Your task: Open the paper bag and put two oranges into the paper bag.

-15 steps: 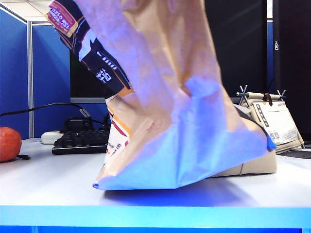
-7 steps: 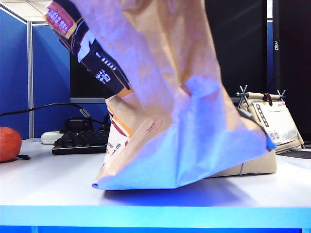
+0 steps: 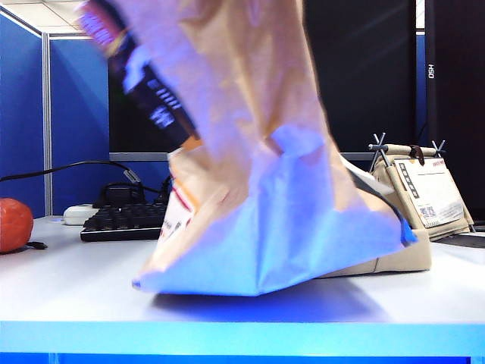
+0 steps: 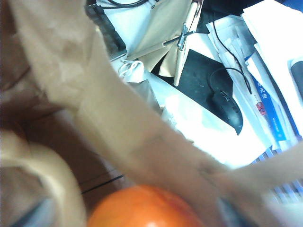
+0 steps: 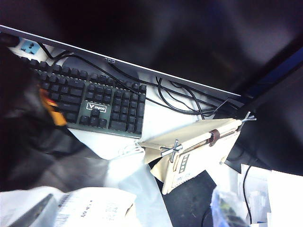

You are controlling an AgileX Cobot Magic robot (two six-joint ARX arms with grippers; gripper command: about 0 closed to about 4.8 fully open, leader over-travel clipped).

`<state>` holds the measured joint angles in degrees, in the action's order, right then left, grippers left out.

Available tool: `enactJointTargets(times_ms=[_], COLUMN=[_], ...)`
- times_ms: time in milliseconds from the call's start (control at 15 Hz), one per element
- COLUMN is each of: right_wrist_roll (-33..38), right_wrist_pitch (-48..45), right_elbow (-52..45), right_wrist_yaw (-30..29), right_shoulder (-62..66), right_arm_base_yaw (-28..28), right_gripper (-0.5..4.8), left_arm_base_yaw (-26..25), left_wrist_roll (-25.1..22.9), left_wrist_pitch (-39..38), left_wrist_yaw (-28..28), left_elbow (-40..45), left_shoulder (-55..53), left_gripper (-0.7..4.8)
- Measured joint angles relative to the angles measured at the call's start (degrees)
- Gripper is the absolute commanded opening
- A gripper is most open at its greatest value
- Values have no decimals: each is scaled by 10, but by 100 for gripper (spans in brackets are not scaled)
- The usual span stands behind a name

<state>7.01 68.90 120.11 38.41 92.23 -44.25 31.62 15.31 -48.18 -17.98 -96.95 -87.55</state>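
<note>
Brown paper bag (image 3: pixel 265 189) stands on the worktop (image 3: pixel 76 296), its top cut off. One orange (image 4: pixel 142 208) sits in its mouth under my left claw; another orange (image 3: pixel 14 224) lies well left. Both claws' jaw tips show, blurred; I cannot tell the left's state, and the right reads wide open.
</note>
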Motion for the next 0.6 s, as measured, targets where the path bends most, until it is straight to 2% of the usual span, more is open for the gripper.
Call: enactJointTargets(times_ms=[267,400,601], right_wrist_roll=[0,0,0], right_wrist_pitch=[0,2,5], right_elbow=[0,0,0], right_wrist_yaw=[0,0,0], right_shoulder=[-2,-2,-3], right_arm_base_yaw=[0,0,0], right_gripper=[417,417,417], left_arm_base_yaw=[0,-1,-7], left_wrist_roll=[-1,-38,-80], left_wrist_pitch=[16,14,-9], left_wrist_yaw=[0,19,170], left_elbow=[-1,-18,-19], left_shoulder=[0,6,51], left_gripper=[479,479,479])
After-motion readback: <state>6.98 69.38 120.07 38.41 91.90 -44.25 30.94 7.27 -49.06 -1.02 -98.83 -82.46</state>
